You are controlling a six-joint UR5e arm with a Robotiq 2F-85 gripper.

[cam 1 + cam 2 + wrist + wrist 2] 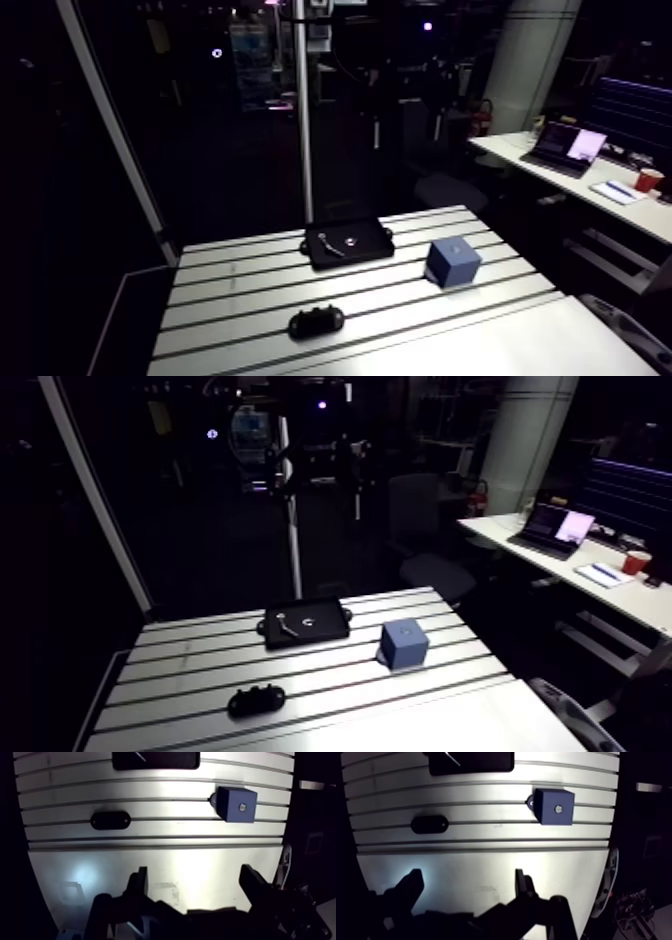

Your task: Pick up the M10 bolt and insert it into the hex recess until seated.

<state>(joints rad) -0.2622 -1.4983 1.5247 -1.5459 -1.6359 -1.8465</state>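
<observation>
Jaws spread wide, gripping nothing, above the table point(200, 864).

Counter: you have a slotted aluminium counter point(250, 300), its grooves running across the arm view, with a smooth plain strip at its near edge.
Tray: one black tray point(376, 246), flat on the counter near its far edge.
Bolt: one slim metal bolt point(328, 244), lying on its side in the tray's left half.
Ring: one small pale round piece point(350, 239) in the tray, just beside the bolt; you cannot tell its kind.
Block: one blue block point(453, 264) on the counter, right of the tray, nearer the camera, apart from it.
Black item: one low, dark oblong piece point(316, 321) on the counter, well in front of the tray.
Pole: one pale upright pole point(303, 110), rising behind the tray's left end.
</observation>
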